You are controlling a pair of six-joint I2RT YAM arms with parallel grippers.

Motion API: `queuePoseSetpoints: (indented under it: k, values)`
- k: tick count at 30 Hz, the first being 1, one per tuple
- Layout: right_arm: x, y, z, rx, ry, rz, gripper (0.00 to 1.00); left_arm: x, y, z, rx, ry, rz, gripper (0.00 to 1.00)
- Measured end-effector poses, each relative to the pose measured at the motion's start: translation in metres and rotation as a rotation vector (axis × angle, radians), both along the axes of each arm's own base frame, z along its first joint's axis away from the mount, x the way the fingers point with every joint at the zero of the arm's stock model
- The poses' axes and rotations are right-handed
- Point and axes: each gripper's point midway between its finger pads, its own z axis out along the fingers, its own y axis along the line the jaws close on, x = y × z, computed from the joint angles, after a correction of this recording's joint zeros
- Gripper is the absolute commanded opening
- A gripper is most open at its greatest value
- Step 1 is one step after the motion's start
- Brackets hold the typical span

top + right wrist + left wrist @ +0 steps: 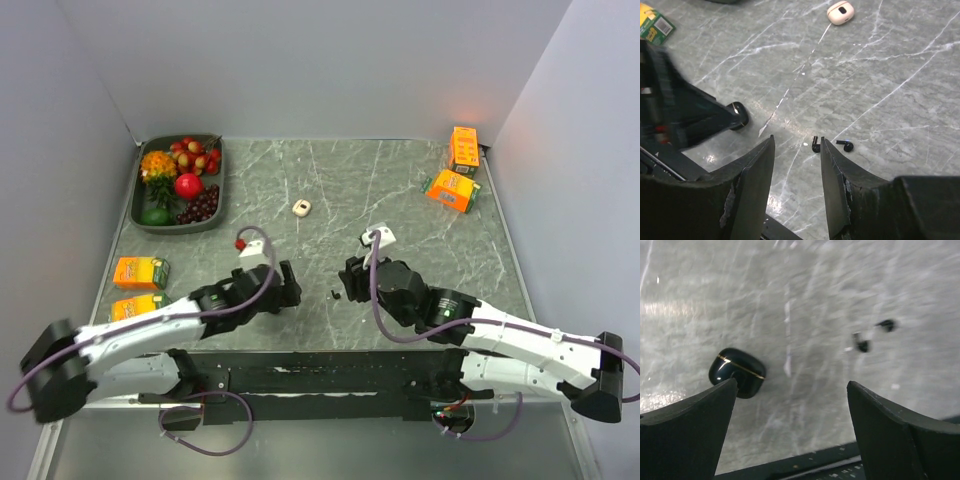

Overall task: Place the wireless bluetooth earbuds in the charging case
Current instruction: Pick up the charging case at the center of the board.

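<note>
Your left gripper (792, 385) hangs low over the grey marbled worktop (400, 200) with its jaws spread as wide as they go and nothing between them. The black charging case (737, 371), closed and showing a thin gold line round its seam, lies on the worktop right at the tip of one of that gripper's fingers (690, 430); you cannot tell from these views whether finger and case touch. Your right gripper (796, 140) faces it from the other side, its jaws partly open and holding nothing. The two earbuds (815, 145) lie loose on the worktop in front of the right gripper, apart from each other. One sits just off the tip of a right finger (835, 185), close to the gap between the jaws. The second earbud (846, 146) lies a little further out to that side. Both earbuds are out of the charging case and well apart from it, in the stretch of worktop between your two grippers. Further back, near the middle of the worktop, rests a small pale case (301, 207). A fruit tray (170, 228) sits at the far left, and orange cartons (140, 272) stand along both sides.
</note>
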Motion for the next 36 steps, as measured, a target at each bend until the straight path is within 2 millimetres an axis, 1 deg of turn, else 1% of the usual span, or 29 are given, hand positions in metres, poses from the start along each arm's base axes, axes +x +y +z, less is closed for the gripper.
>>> queuePoseSetpoints:
  k: [2,4,6,9,14,21,24,28,33,36]
  values:
    - [0.001,0.001,-0.002,-0.007,0.005,0.000,0.49,0.000,-0.001,-0.018,0.082,0.047,0.008,0.96]
    - [0.001,0.002,-0.004,-0.012,0.009,0.000,0.49,-0.004,0.000,-0.036,0.161,0.094,-0.001,0.96]
    - [0.001,0.003,-0.005,-0.017,0.013,0.001,0.49,-0.007,0.004,-0.046,0.214,0.123,-0.004,0.96]
    - [0.000,0.002,-0.005,-0.017,0.014,0.002,0.49,-0.007,0.008,-0.049,0.270,0.138,0.000,0.96]
    - [0.000,0.002,-0.002,-0.004,0.011,0.002,0.50,0.000,0.009,-0.045,0.308,0.134,0.003,0.96]
    - [-0.001,0.001,0.001,0.006,0.006,0.004,0.49,0.008,0.023,-0.048,0.346,0.153,-0.004,0.98]
    - [-0.001,0.000,0.003,0.014,0.002,0.004,0.49,0.011,0.026,-0.050,0.349,0.164,-0.017,0.99]
    - [-0.001,0.000,0.005,0.021,0.002,0.009,0.49,0.010,0.024,-0.058,0.359,0.193,-0.055,0.99]
    - [-0.001,0.001,0.005,0.020,0.002,0.017,0.49,0.002,0.017,-0.077,0.373,0.246,-0.124,0.96]
    - [-0.001,0.000,0.005,0.020,0.000,0.018,0.49,-0.002,0.016,-0.082,0.378,0.267,-0.148,0.95]
